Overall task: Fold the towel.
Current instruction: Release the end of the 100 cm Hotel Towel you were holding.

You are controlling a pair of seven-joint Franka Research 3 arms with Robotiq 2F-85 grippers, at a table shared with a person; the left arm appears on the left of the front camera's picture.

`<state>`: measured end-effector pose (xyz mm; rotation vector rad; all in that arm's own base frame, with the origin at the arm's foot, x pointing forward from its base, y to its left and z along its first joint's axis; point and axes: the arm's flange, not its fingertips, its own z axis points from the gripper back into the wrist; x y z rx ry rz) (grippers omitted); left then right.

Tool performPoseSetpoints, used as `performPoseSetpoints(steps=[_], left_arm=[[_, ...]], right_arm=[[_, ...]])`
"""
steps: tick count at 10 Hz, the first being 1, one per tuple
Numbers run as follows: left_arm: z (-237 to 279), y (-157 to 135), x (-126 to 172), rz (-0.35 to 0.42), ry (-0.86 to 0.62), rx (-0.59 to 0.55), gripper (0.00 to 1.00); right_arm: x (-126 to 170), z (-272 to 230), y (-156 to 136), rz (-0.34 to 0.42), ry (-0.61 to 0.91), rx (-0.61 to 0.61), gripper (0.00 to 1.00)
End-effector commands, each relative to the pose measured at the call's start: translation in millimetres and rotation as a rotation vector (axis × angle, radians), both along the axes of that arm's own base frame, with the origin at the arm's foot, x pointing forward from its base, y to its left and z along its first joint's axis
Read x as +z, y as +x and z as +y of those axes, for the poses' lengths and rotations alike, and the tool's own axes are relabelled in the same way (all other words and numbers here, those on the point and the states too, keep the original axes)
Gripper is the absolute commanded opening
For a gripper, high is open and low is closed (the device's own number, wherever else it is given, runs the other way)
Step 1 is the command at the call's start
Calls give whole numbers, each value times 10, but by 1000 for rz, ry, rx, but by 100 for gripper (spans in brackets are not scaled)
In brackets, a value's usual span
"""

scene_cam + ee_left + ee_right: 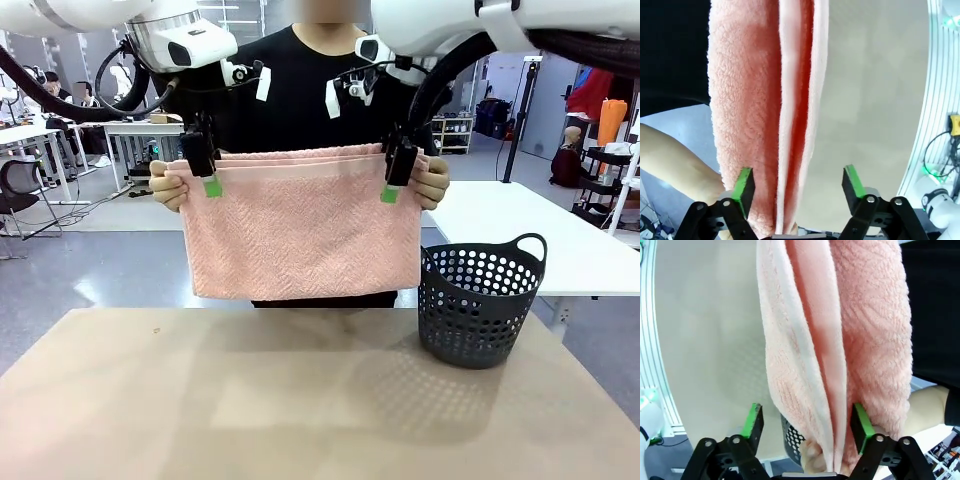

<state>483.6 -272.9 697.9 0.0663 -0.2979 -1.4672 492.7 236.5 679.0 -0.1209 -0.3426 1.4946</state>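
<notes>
Both arms are reaching in from above, wrists pointing down at the top edge of the towel point(300, 230). The left gripper point(208, 180) is hanging over one upper corner and the right gripper point(393, 186) over the other. Each is standing with its jaws spread wide, clamping nothing. The person is doing the holding, one hand point(168, 186) pinching the corner beside the left gripper and the other hand point(433, 182) pinching the corner beside the right.

The towel is hanging folded in the air at the far side of the table point(250, 400), its bottom edge clear of the tabletop. The basket point(480, 305) is standing on the table towards the robot's right.

Looking down the left wrist, the folded layers are showing edge-on between the green pads point(745, 184). One pad is lying against the cloth and the other is standing well apart from it. A bare forearm point(670, 160) is coming in at the side. Down the right wrist the layers are again sitting between the spread fingers. The basket's perforated wall is peeking out below the cloth.
</notes>
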Motion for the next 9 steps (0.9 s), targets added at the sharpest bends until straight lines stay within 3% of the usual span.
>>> performPoseSetpoints(steps=[1, 2, 5, 6, 9], left_arm=[[66, -101, 244, -23, -39, 47, 100], [106, -183, 415, -26, -56, 64, 100], [455, -533, 970, -62, -203, 254, 100], [630, -668, 1061, -60, -230, 340, 100], [1500, -1239, 1179, -139, -305, 615, 100]], right_arm=[[354, -80, -51, 47, 50, -59, 100], [566, -140, -111, 49, 106, -34, 100], [1129, -530, -380, 89, 265, -180, 100], [1198, -700, -465, 106, 277, -264, 100], [1271, -1453, -819, 40, 375, -447, 100]])
